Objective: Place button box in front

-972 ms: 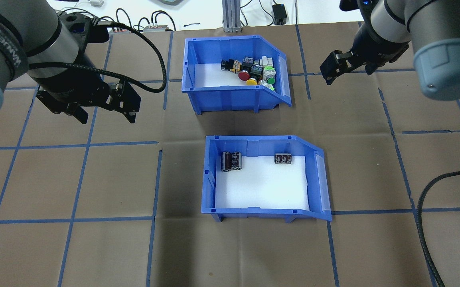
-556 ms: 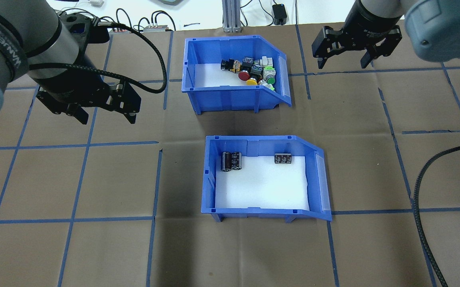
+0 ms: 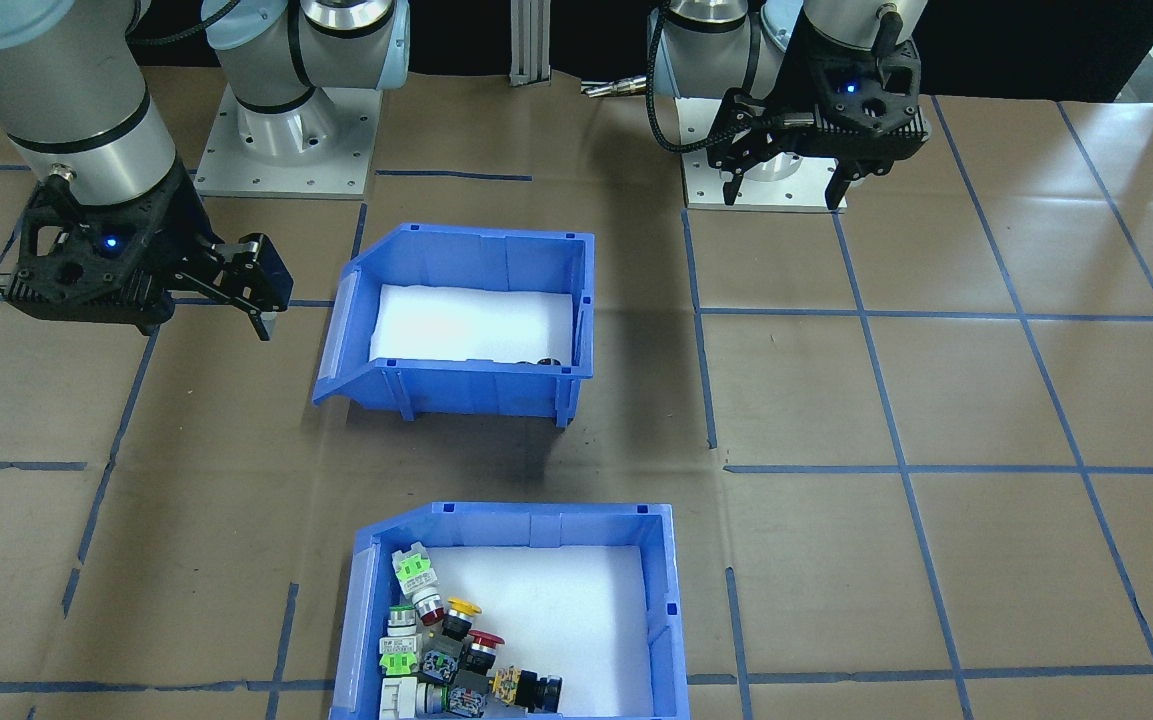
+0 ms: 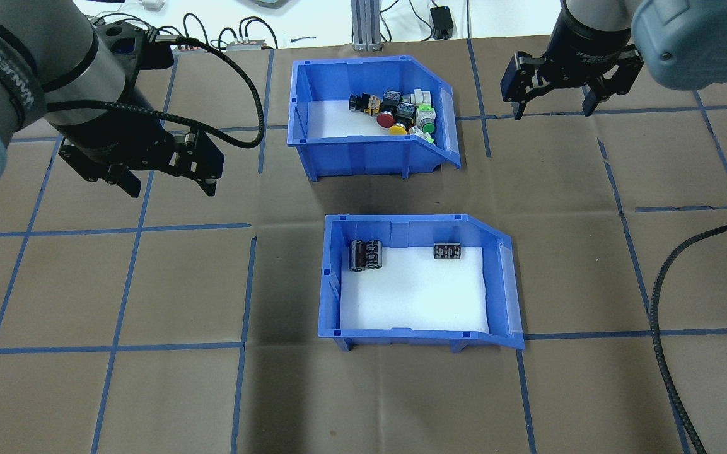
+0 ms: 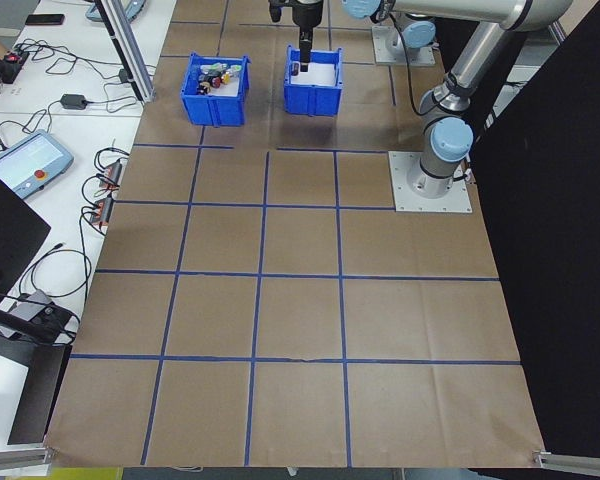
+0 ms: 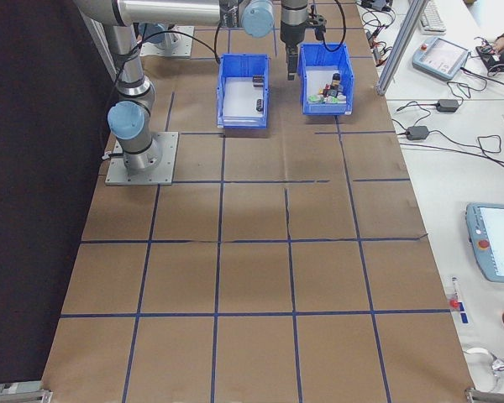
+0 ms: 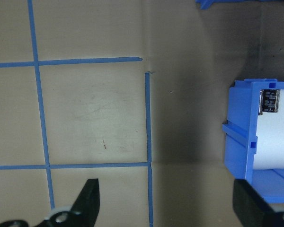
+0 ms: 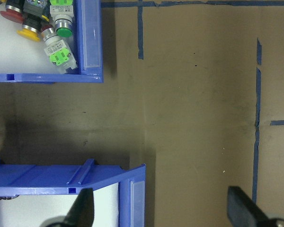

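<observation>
The button box (image 4: 363, 154) is a blue bin with a white liner, far from the robot's base, holding green, yellow, red and black push-buttons (image 4: 401, 113) by its right end. It also shows near the bottom edge of the front-facing view (image 3: 526, 525) and in the right wrist view's top-left corner (image 8: 92, 38). My right gripper (image 4: 552, 112) hangs open and empty above the table, right of the button box and apart from it. My left gripper (image 4: 171, 186) hangs open and empty, left of both bins.
A second blue bin (image 4: 328, 277) with a few black cylinders (image 4: 365, 255) stands nearer the robot's base, just in front of the button box. Brown paper with blue tape lines covers the table (image 4: 117, 284). A black cable (image 4: 659, 328) trails at the right. Cables and devices lie beyond the far edge.
My right gripper has turned so its fingers now spread side to side, and has hardly shifted, still beside the button box. The left arm and both bins have not moved.
</observation>
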